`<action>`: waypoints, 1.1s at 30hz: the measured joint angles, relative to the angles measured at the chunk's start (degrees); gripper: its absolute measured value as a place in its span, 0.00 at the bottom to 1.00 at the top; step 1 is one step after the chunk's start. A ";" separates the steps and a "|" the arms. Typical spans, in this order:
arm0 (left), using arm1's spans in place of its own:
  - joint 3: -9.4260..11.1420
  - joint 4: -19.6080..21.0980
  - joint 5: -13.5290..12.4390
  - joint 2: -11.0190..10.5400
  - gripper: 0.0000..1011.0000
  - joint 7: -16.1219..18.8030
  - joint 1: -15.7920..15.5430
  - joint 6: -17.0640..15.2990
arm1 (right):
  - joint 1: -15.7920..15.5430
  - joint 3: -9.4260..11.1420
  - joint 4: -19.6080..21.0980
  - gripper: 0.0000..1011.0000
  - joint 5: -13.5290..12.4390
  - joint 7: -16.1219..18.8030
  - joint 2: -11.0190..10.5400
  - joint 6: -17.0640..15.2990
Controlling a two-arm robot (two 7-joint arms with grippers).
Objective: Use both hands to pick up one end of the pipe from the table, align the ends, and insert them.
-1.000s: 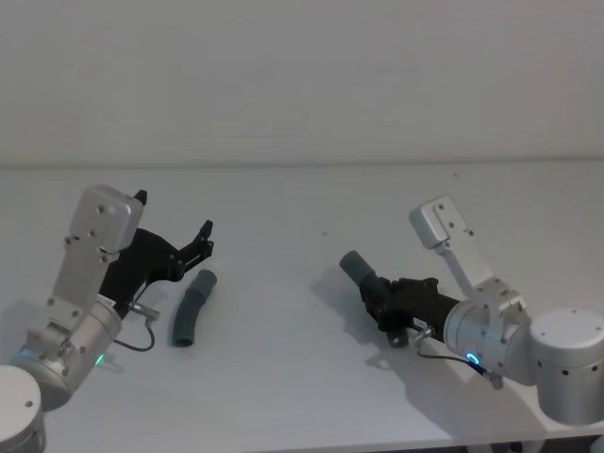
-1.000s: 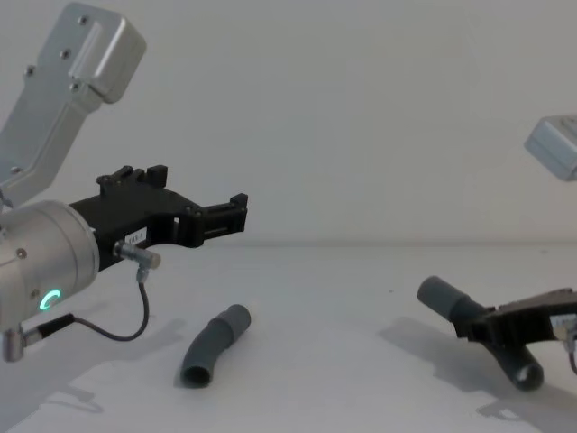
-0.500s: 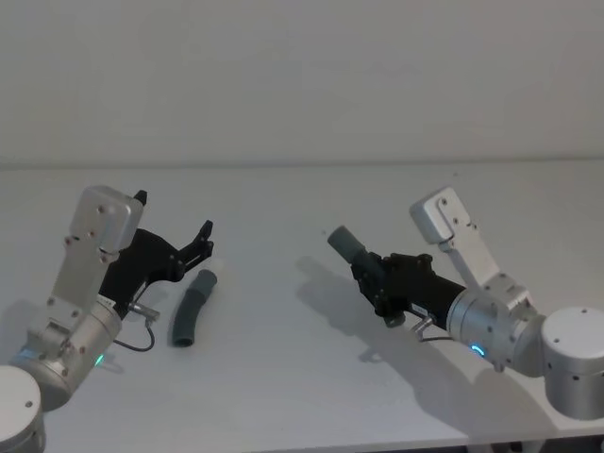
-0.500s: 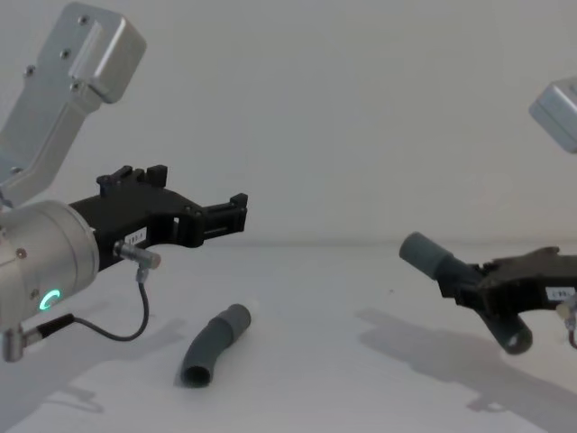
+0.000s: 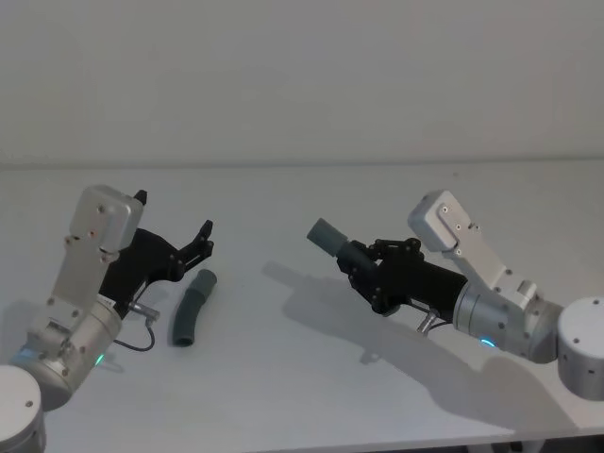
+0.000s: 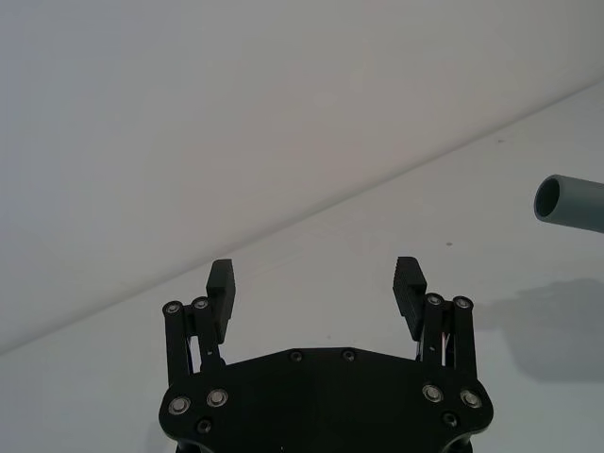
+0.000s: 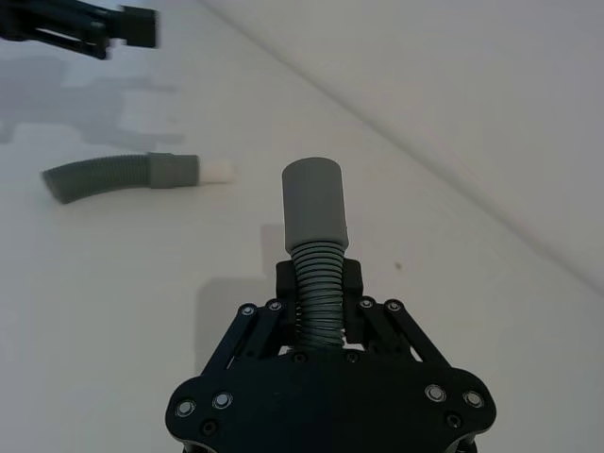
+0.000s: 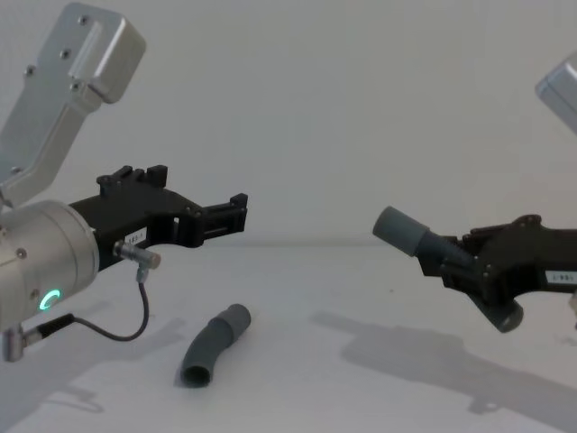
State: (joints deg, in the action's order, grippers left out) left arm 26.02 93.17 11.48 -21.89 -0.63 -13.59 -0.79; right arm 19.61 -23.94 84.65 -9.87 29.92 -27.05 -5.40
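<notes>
The right black plastic gripper [image 5: 363,269] is clamped on the ribbed middle of a dark grey curved corrugated tube piece with a wide smooth collar [image 7: 313,203]. It holds the piece clear of the plain matte white table [image 5: 283,377], over the right half, with the collar mouth pointing toward the left side.

The other dark grey curved tube piece with a narrow white tip [image 7: 132,173] lies flat on the table's left half, about midway between the near and far edges. The left black plastic gripper [image 6: 315,278] hovers just beside and above it, jaws spread wide and empty.

So one half of the pickup looks done. The white-tipped piece has yet to be grasped and lifted, and lining up the tip with the collar and pushing them together remain.
</notes>
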 joint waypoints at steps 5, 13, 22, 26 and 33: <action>0.00 0.00 0.00 0.00 0.99 0.00 0.00 0.00 | 1.71 -1.13 -1.51 0.23 0.13 3.67 -1.24 4.41; 0.00 0.00 0.00 0.00 0.99 0.00 0.00 0.00 | 4.56 -2.89 -4.14 0.23 0.10 9.49 -2.63 10.51; 0.00 0.00 0.00 0.00 0.99 0.00 0.00 0.00 | 8.58 -5.08 -7.83 0.23 -0.49 16.84 -3.65 17.51; 0.00 0.00 0.00 0.00 0.99 0.00 0.00 0.00 | 10.75 -6.17 -9.84 0.23 -1.00 20.61 -3.79 21.02; 0.00 0.00 0.00 0.00 0.99 0.00 0.00 0.00 | 13.85 -7.60 -12.76 0.23 -1.95 25.65 -3.66 25.62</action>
State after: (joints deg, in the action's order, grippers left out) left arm 26.02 93.18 11.48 -21.90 -0.63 -13.59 -0.79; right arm 33.46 -31.54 71.89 -11.82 55.57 -30.71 20.22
